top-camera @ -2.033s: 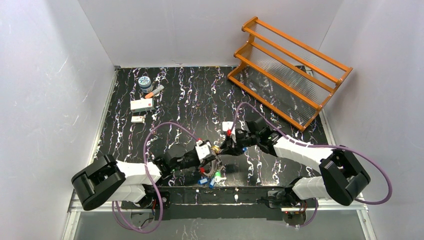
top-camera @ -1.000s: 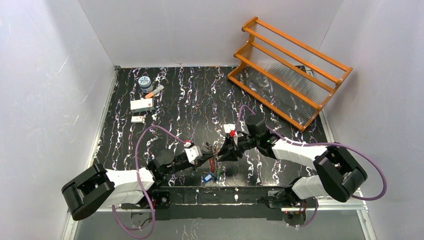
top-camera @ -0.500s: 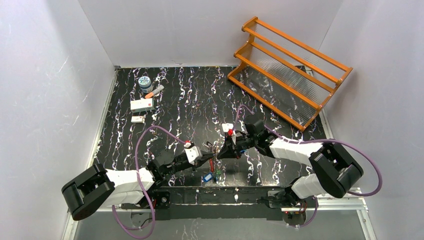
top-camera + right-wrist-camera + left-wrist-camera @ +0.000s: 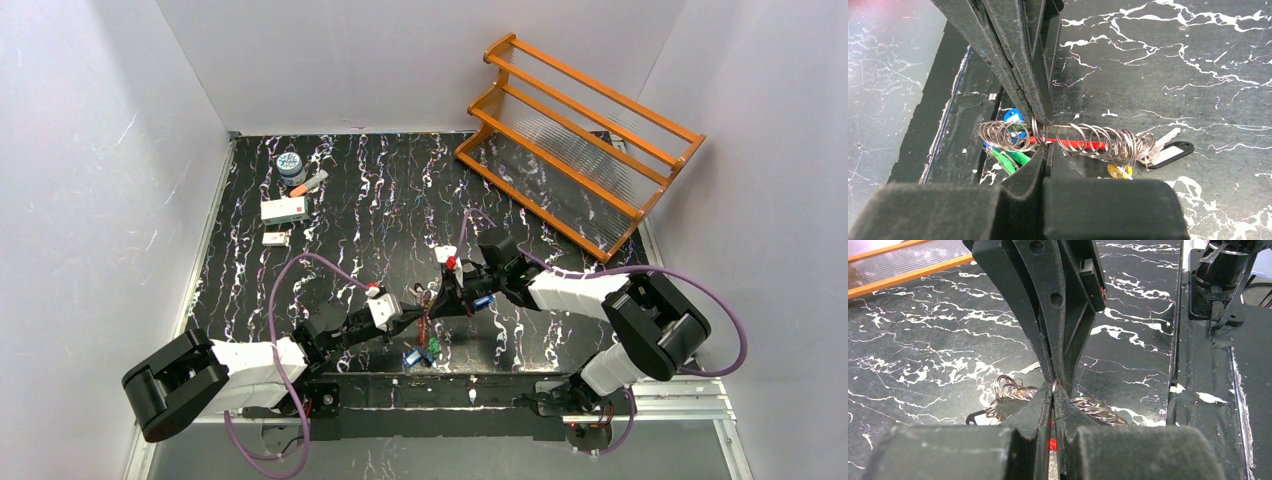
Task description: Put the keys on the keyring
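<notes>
Keyring (image 4: 1129, 145) is pinched from both sides, low over the table (image 4: 350, 200) near its front edge; can't tell if it's lifted or resting. Left gripper (image 4: 1054, 392): tips closed flat on one wire loop. Right gripper (image 4: 1046, 150): fingers pressed together on the coil, tip to tip with the left's. Wire reads as a stretched stack of loops, not one clean ring, and the turns are too tangled to count. Red tag (image 4: 1083, 144) runs behind the coil. Blue tag (image 4: 1013, 116) and green tag (image 4: 1009, 159) sit at one end, mostly covered by finger and wire. Keys (image 4: 1166, 137): only one silver blade shows, at the other end beside a black tag (image 4: 1175, 149). Threaded on or just lying against the loops, can't tell. Yellow tag (image 4: 1118, 171) is half cut off by the finger. Top view: bunch shows red, blue and green tags in front of the tips. Orange rack (image 4: 580, 140) is well apart, back right.
</notes>
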